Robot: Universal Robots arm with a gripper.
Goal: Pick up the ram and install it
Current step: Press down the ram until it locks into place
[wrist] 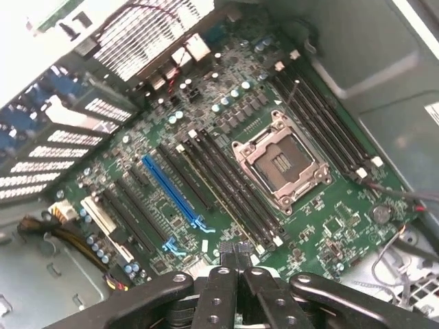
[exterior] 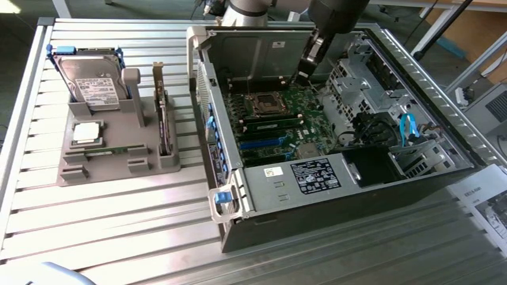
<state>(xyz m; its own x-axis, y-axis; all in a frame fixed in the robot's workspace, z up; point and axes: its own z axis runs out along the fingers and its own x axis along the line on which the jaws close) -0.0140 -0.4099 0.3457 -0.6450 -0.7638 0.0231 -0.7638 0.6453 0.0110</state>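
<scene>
My gripper (wrist: 236,266) hangs over the motherboard (wrist: 171,137) inside the open computer case (exterior: 412,178). Its two dark fingers are pressed together, and I see nothing between them. In the exterior view the gripper (exterior: 304,68) hangs from the arm at the far side of the case, above the board. Beside the empty processor socket (wrist: 281,161) run long dark memory slots. A thin green stick that looks like a ram (exterior: 273,119) sits in one of them, its pale top edge (wrist: 223,195) ending close to my fingertips. Another thin green ram (exterior: 103,153) lies in the grey holder (exterior: 111,160).
The grey holder on the slatted table also carries a hard drive (exterior: 94,80), a square silver processor (exterior: 85,133) and an upright expansion card (exterior: 163,119). Inside the case are a drive cage (exterior: 262,53), a power supply (exterior: 313,175), cables (exterior: 408,127) and a blue card slot (wrist: 171,192).
</scene>
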